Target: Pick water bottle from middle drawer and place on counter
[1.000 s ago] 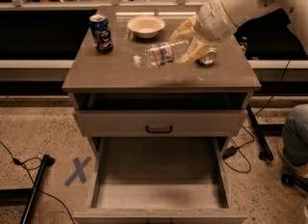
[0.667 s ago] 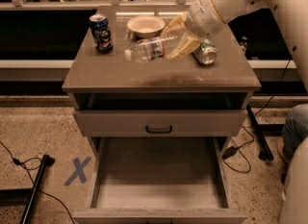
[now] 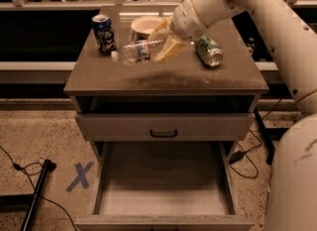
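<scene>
Toward the upper left of the frame, the blue Pepsi can stands upright on the counter. Just right of it the water bottle lies sideways, cap pointing at the can. It is nearer the can than a second ago, having travelled leftward across the top. A blurred shadow beneath suggests it hangs just off the surface. Behind it sits a pale bowl. The gripper pinches the bottle's base end. Low in the frame's centre, the middle drawer stands open, its floor bare. Further right, the green soda can lies on its side, now uncovered by the arm. Lowering and release look like all that remains.
</scene>
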Controlling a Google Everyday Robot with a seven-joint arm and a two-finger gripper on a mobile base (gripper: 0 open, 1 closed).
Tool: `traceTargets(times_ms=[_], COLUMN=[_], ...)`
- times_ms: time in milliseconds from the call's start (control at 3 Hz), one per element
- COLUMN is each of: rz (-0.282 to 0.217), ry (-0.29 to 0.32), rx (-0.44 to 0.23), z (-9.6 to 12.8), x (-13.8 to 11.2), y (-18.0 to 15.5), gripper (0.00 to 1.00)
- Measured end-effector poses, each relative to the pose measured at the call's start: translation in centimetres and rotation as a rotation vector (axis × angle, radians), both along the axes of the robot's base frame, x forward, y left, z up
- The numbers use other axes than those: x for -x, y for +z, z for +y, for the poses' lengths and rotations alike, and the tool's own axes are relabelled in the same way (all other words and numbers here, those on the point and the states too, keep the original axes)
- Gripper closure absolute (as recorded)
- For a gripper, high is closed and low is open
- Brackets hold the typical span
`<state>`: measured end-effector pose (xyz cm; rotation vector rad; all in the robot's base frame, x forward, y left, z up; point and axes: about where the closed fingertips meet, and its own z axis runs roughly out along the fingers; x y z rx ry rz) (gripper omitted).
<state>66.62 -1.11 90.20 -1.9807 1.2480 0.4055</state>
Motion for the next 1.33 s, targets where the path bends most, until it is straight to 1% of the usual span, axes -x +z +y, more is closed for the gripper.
traceTargets(times_ms=[333, 667, 1333], rz=[0.041, 0.076, 0.079], ry=[0.001, 0.010, 0.016], rx=[-0.002, -0.002, -0.004], z=[1.4, 2.1, 2.7], x=[-0.9, -1.5, -1.6], y=[-1.5, -2.7, -3.0], gripper=[1.00, 0.82, 0.36])
